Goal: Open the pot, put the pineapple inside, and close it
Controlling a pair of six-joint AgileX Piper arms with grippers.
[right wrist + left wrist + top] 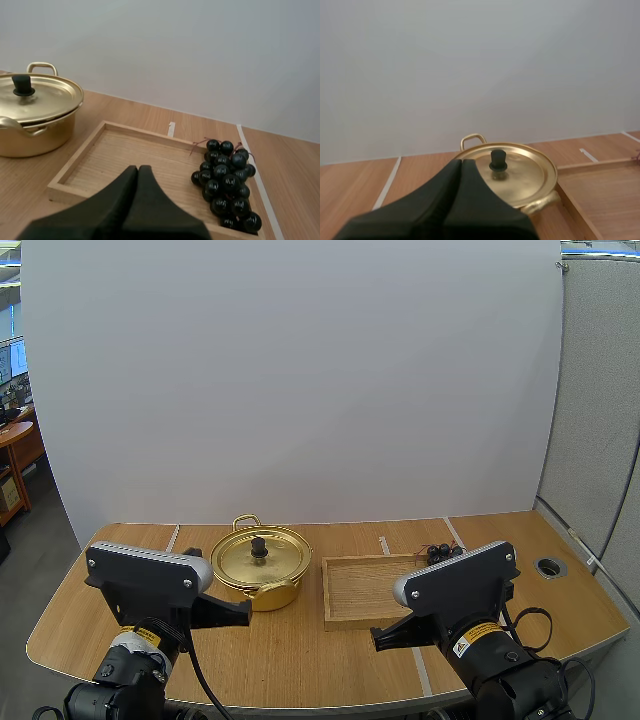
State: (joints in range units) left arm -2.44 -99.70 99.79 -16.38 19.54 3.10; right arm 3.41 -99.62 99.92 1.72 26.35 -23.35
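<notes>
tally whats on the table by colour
gold: 2, the pot and its lid
wood: 1, the wooden tray
dark: 1, the bunch of grapes
total: 4

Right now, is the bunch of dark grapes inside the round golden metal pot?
No, the dark grapes lie in the shallow wooden tray beside the closed pot.

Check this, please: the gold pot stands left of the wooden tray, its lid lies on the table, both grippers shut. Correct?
No: the lid sits on the gold pot, as the left wrist view shows. The pot does stand left of the wooden tray; left gripper and right gripper are shut.
</notes>
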